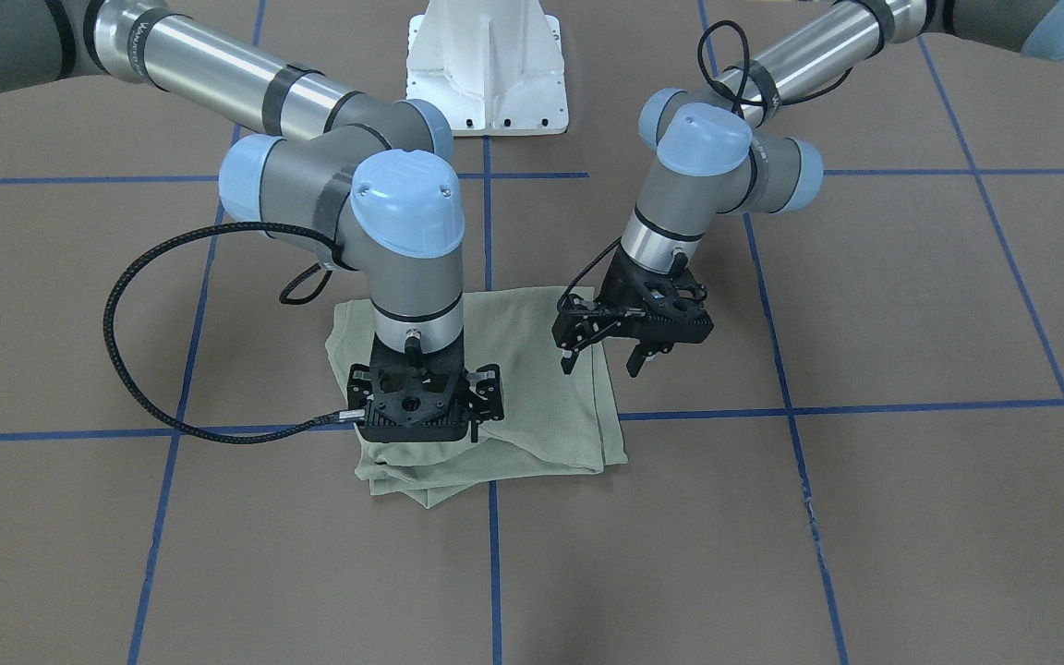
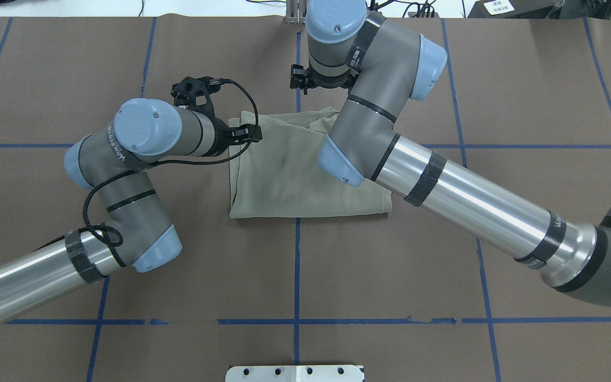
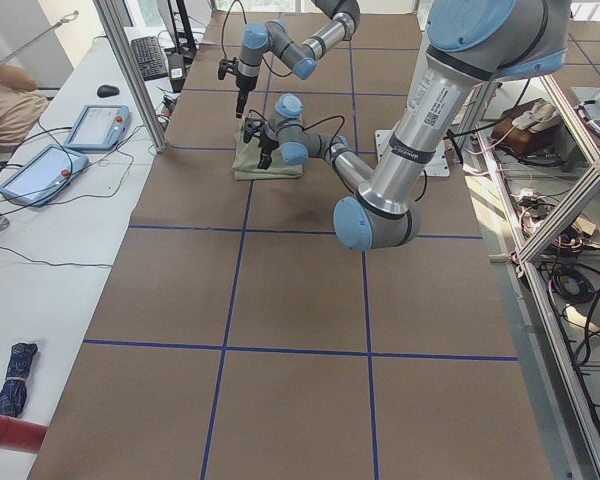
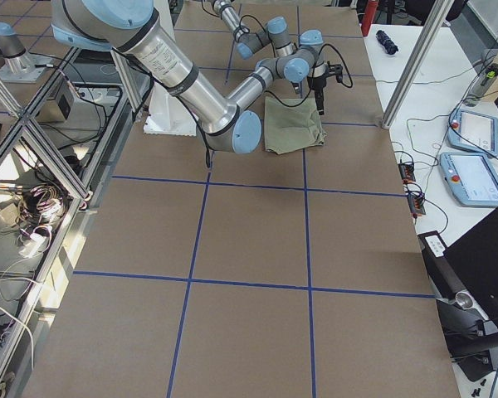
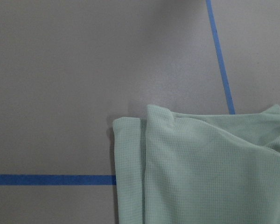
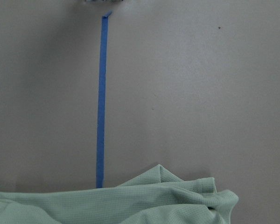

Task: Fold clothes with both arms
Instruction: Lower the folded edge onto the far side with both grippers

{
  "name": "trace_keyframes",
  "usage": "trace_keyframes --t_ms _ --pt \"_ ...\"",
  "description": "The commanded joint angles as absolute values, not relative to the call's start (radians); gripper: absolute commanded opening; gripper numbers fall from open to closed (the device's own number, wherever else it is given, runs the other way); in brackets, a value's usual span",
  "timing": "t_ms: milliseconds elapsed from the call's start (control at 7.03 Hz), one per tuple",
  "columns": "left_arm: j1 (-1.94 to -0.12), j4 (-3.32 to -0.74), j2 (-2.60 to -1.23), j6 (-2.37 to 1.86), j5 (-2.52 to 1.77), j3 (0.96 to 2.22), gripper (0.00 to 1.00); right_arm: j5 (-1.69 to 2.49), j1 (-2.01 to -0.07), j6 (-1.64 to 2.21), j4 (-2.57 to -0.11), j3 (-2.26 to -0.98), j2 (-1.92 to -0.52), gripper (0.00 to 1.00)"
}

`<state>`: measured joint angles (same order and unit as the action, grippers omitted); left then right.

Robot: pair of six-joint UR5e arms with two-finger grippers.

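The sage-green shirt (image 1: 532, 388) lies folded into a rough rectangle on the brown table, also seen in the overhead view (image 2: 295, 175). My left gripper (image 1: 601, 367) hangs open and empty just above the shirt's edge on the robot's left; it also shows in the overhead view (image 2: 242, 132). My right gripper (image 1: 426, 406) points straight down over the shirt's far edge, a fingertip showing below its body. The left wrist view shows a folded corner of the shirt (image 5: 200, 168). The right wrist view shows a rumpled edge of the shirt (image 6: 130, 200). Neither wrist view shows fingers.
The white pedestal base (image 1: 488, 65) stands behind the shirt. Blue tape lines (image 1: 864, 406) grid the brown table. A side bench on the far side holds tablets (image 3: 95, 125). A metal plate (image 2: 295, 373) sits at the robot-side edge.
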<state>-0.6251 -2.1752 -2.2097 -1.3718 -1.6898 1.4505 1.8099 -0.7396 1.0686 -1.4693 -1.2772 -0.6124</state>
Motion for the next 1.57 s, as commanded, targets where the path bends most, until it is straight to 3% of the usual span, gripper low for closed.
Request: trace_keyframes --t_ms 0,711,854,996,1138,1423 --pt "-0.635 -2.254 -2.266 -1.428 -1.640 1.324 0.75 1.852 -0.756 1.055 -1.470 -1.310 -0.643 1.00" --pt "-0.655 -2.318 -2.302 -1.424 -1.640 1.194 0.74 1.847 -0.753 1.058 -1.468 -1.341 -0.666 1.00" --pt "-0.653 -2.360 -2.304 -1.422 -1.640 1.171 0.64 1.847 -0.753 1.058 -1.468 -1.341 -0.666 1.00" --pt "-0.653 -2.364 -2.310 -1.424 -1.640 1.170 0.25 1.845 -0.753 1.058 -1.467 -1.341 -0.666 1.00" --pt "-0.653 -2.364 -2.310 -1.420 -1.641 1.170 0.00 1.845 -0.753 1.060 -1.468 -1.341 -0.666 1.00" --pt "-0.657 -2.362 -2.296 -1.398 -1.646 1.192 0.00 1.847 -0.753 1.058 -1.466 -1.341 -0.666 1.00"
